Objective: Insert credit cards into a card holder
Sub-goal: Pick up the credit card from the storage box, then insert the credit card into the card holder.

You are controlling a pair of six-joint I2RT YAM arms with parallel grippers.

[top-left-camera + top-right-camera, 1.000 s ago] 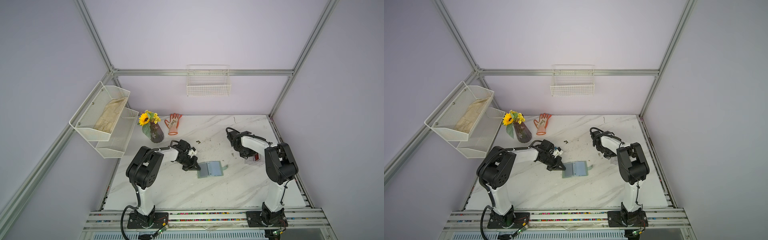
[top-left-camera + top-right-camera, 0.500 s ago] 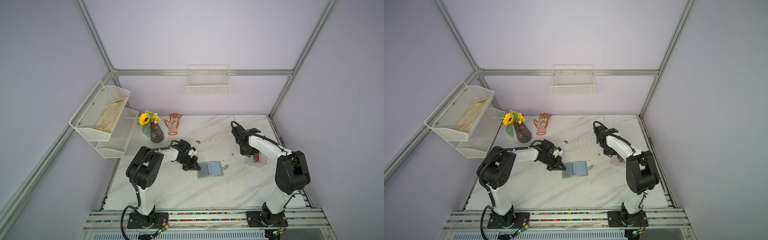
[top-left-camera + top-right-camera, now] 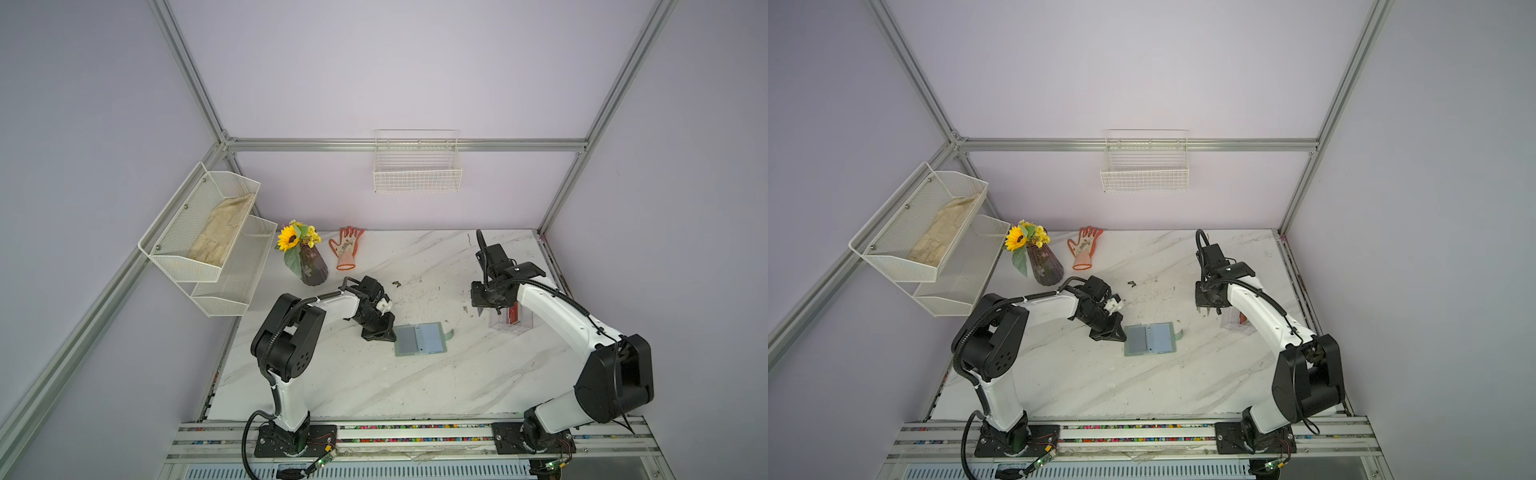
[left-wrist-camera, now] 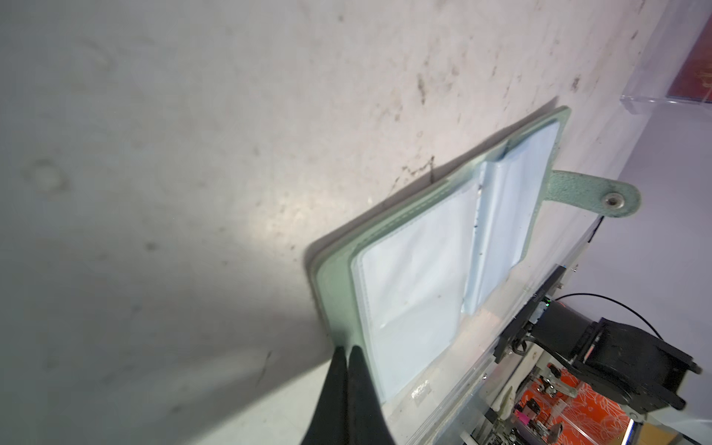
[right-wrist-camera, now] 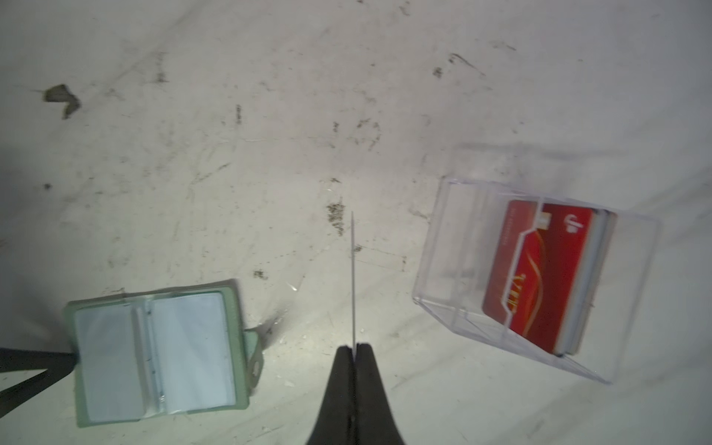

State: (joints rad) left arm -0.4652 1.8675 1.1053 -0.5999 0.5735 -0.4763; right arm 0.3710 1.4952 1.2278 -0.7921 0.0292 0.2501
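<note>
Two grippers, both clenched, share this job. Nearest you, the left gripper (image 4: 347, 360) is closed with its tips against the outer edge of the one card holder (image 3: 420, 338), which lies open and flat on the table (image 3: 374, 386) roughly midway between the arms, its strap (image 4: 593, 194) on the side toward the right arm; whether those tips pinch the cover or merely press it cannot be told. Two clear pockets (image 5: 188, 346) face up and both look empty, so no card appears to be in yet. A little farther off, your right gripper (image 5: 352, 348) is clamped on one card (image 5: 353, 269), held on edge above bare table between the holder and the one clear box (image 5: 458, 246). The step in hand looks like the carry and the insert: tip the card toward flat, square its leading edge to a pocket's mouth, slide it in at a shallow angle, and let the left gripper pin the cover so the holder does not skate. The box holds one red card (image 5: 539, 277) in front with more stacked behind, too tightly packed to count. Farthest back: one vase of flowers (image 3: 312, 266), one orange glove (image 3: 345, 249), one two-tier shelf (image 3: 208, 232) and one wire basket (image 3: 417, 172) on the wall.
</note>
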